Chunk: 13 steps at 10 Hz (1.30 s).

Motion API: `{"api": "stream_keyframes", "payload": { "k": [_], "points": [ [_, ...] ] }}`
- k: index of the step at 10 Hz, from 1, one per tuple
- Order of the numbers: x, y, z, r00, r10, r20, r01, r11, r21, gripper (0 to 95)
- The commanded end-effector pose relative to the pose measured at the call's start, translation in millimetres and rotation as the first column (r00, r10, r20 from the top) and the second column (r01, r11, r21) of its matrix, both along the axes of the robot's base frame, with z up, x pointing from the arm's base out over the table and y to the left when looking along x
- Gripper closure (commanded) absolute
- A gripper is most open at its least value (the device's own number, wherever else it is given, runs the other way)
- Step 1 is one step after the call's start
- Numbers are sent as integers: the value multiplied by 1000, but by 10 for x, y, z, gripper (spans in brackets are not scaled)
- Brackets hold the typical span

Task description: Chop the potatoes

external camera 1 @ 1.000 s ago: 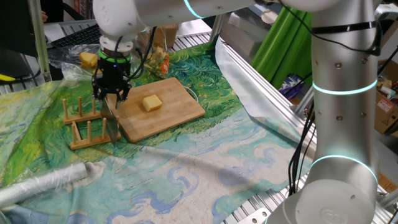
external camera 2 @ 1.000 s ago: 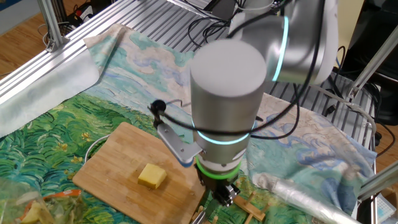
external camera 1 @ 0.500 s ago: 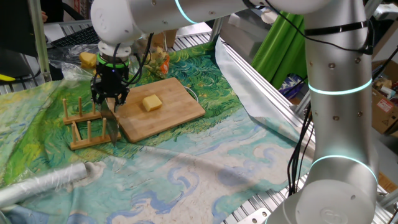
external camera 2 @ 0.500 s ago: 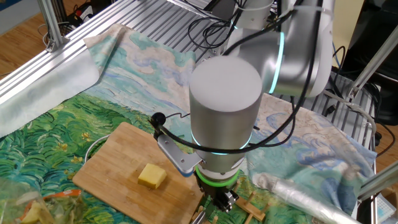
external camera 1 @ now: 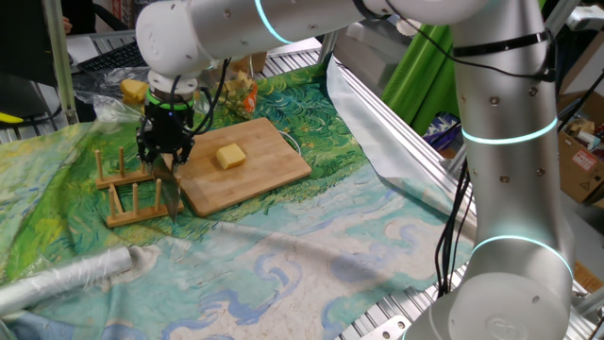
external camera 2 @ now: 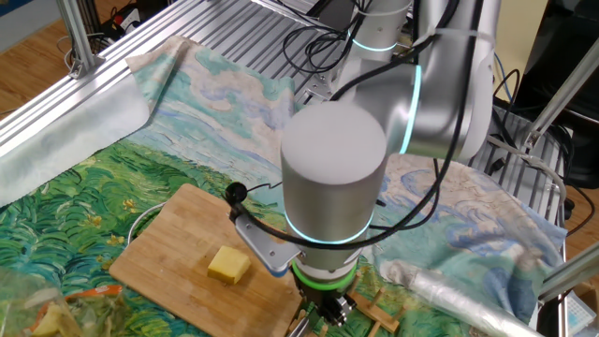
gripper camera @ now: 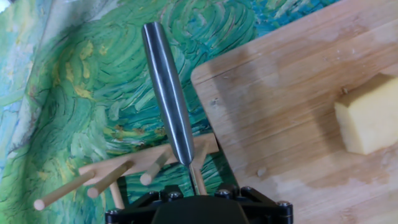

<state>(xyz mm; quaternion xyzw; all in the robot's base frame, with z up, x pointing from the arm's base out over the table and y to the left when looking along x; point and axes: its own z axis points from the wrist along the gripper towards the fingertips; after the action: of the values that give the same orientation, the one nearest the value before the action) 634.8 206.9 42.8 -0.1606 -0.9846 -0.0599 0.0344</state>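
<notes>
- A single blocky potato chunk, peeled and pale yellow, lies flat near the middle of a bamboo cutting board on a table draped with a painted-landscape cloth.
- In the one fixed view, the potato's slightly longer side runs roughly along the board's long axis, slanting from lower left to upper right; in the hand view only part of it shows at the right edge, so its full outline cannot be told there.
- The gripper points straight down just off the board's left end, above a wooden peg rack that sits beside the board.
- A knife stands in that rack: its steel handle rises toward the hand camera, between the pegs and the board's edge.
- The claw's jaws stand spread as wide as they go, on either side of the knife handle; whether either finger touches the handle cannot be told from these views.
- Nothing is grasped: the potato lies well clear of the claw, apart from it on the board.
- In the other fixed view, the arm's big grey joint housing blocks most of the hand, leaving only a glimpse of the gripper at the bottom edge, near the board's corner and the potato.
- A roll of silvery foil-like material lies on the cloth, well apart from the board.
</notes>
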Motion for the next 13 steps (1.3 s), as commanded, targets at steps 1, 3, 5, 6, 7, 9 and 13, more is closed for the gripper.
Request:
{"api": "stream_keyframes", "payload": {
  "k": [1,3,5,6,7,9,13],
  "points": [
    [-5,-3,-25,1000,-2,2,2,1000,7,570],
    [-13,9,-42,1000,-6,1,6,1000,20,570],
    [-33,30,-59,1000,-9,1,9,1000,27,570],
    [-39,43,-72,1000,-10,2,10,1000,27,570],
    [-41,47,-81,1000,-11,3,11,1000,28,570],
    [-47,59,-93,1000,-10,5,10,1000,28,570],
    [-71,87,-104,1000,-13,5,13,1000,26,570]
  ]
}}
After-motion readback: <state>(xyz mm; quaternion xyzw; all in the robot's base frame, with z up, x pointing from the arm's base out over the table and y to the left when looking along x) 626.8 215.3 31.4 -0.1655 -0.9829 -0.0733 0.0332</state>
